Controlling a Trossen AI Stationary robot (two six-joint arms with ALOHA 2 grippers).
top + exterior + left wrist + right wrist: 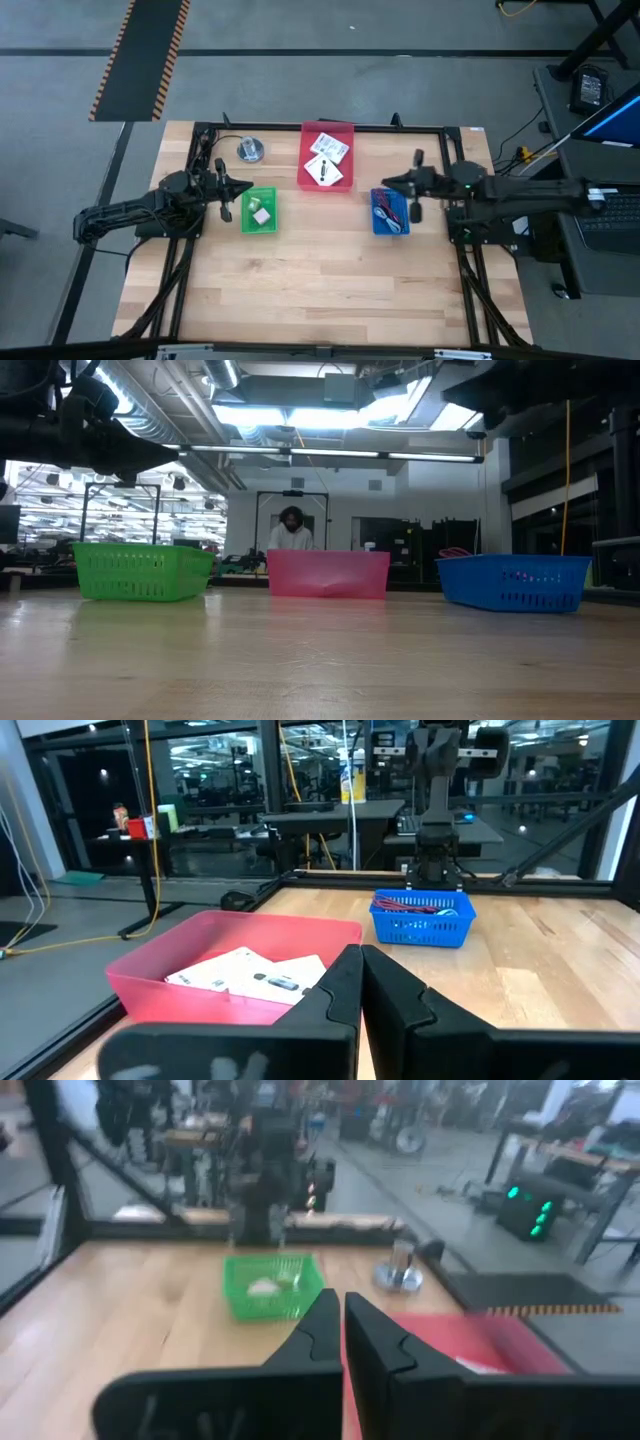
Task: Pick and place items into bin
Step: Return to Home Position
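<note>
Looking down from above, the left pincer (240, 190) hangs just beside the green basket (247, 226), which holds a small white item (261, 214). The right pincer (392, 183) hangs by the blue basket (375, 226), where cables (387, 208) lie. Two white cards (328, 158) rest in the red basket (304, 160), near a silver disc (250, 150) on the tabletop (320, 285).

At table height, the three baskets stand apart in a row, with a person (291, 530) beyond.

Each wrist view shows its own pincer's fingers together, gripping nothing.
</note>
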